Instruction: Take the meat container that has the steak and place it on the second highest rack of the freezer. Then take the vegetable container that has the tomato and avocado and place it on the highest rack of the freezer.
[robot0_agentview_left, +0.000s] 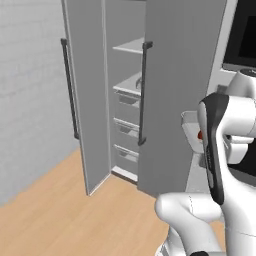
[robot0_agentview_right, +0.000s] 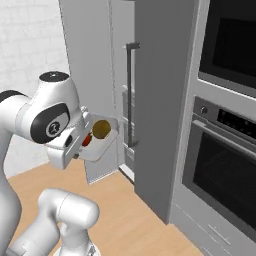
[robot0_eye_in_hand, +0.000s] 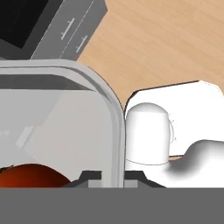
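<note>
Glossy white rounded arm (robot0_agentview_right: 30, 120), dark grey joint bands.

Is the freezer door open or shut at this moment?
Open: the freezer door is swung wide, showing the highest rack, a lower shelf and drawers inside.

This was a kitchen in a home, drawn by computer rather than photographed. A tall narrow grey freezer (robot0_agentview_left: 160, 95) stood with one door swung open, showing pale shelves (robot0_agentview_left: 131, 46) above and grey drawers (robot0_agentview_left: 127, 131) below, each door carrying a long dark bar handle (robot0_agentview_left: 70, 90). Right beside it, a wall oven (robot0_agentview_right: 222, 170) with a black glass window and a control strip sat built into grey cabinets, with a second dark window (robot0_agentview_right: 234, 35) above it. The floor (robot0_agentview_left: 55, 220) was light wood boards, and the wall (robot0_agentview_left: 30, 90) to the side was white painted brick.
</note>
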